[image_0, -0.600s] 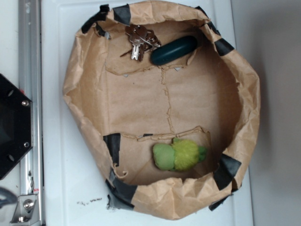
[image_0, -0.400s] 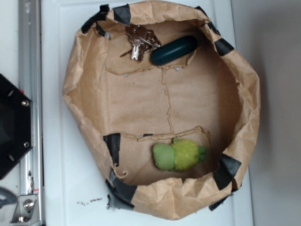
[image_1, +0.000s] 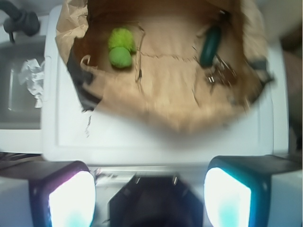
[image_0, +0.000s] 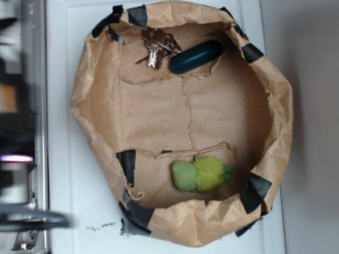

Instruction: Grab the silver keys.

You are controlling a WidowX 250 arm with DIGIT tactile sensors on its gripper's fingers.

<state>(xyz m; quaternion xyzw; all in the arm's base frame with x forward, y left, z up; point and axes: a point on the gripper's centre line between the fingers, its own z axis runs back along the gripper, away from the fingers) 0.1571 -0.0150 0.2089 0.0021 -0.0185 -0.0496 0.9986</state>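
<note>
Overhead, from the exterior view, a brown paper bag (image_0: 85, 106) with its rim rolled down and patched with black tape sits on a white surface (image_0: 74, 185). It seems to serve as a shallow bin that keeps loose things together. The silver keys (image_0: 157, 46) lie fanned out on the bag's floor at the far end, just beside a dark teal oval (image_0: 195, 56). A fuzzy green toy (image_0: 202, 174) rests well apart at the near end. A blurred dark shape fills the left edge, likely the arm in motion.

From the wrist view, the gripper (image_1: 149, 198) shows two pale, glowing fingers (image_1: 71, 201) spread wide with nothing between them, outside the bag and far from the keys, which appear at upper right. No brand or readable writing shows in either view.
</note>
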